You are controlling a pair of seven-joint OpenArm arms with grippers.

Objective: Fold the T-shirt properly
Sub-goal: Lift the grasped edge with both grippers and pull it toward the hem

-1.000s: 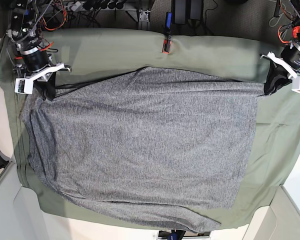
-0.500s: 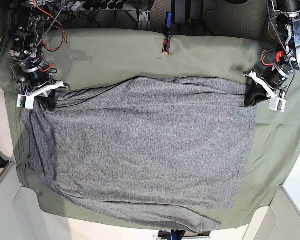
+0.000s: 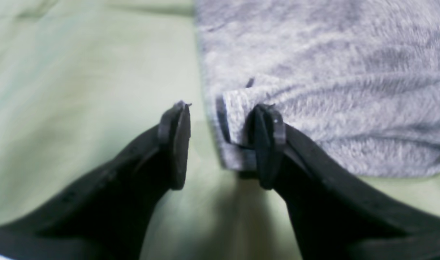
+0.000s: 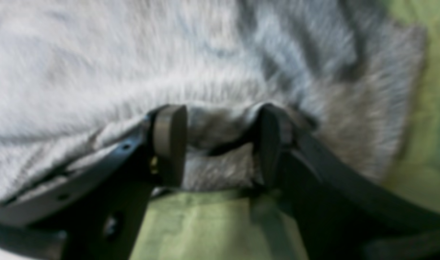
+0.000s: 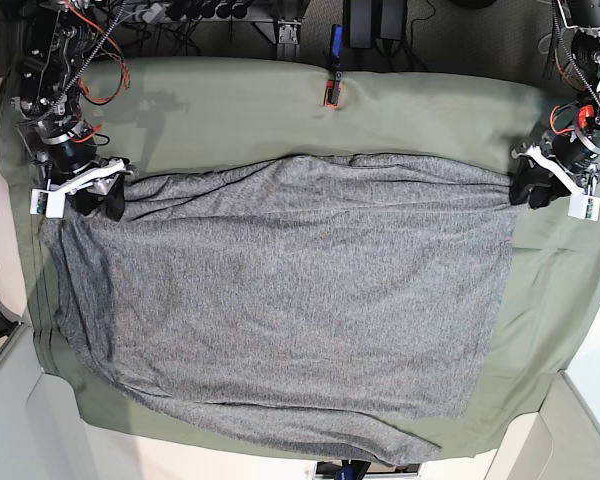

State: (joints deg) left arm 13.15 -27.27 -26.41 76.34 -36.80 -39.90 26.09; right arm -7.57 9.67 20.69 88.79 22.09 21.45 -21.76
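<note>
Lying spread flat across the middle of the bench (image 5: 410, 110), the T-shirt (image 5: 280, 300) covers most of the olive-green cloth, its far edge running nearly straight between the two arms and its near edge sagging toward the bench's near-right side. No brand, label or readable writing shows on the shirt or the cloth. At the shirt's far right corner, the left gripper (image 3: 220, 144) has its jaws standing apart; the folded corner of grey knit sits in the gap, resting against the right jaw, with green cloth showing beside the left one. At the far left corner, the right gripper (image 4: 220, 144) also has its jaws spread, a bunched fold of fabric between them and touching both, though the wrist view is blurred.
</note>
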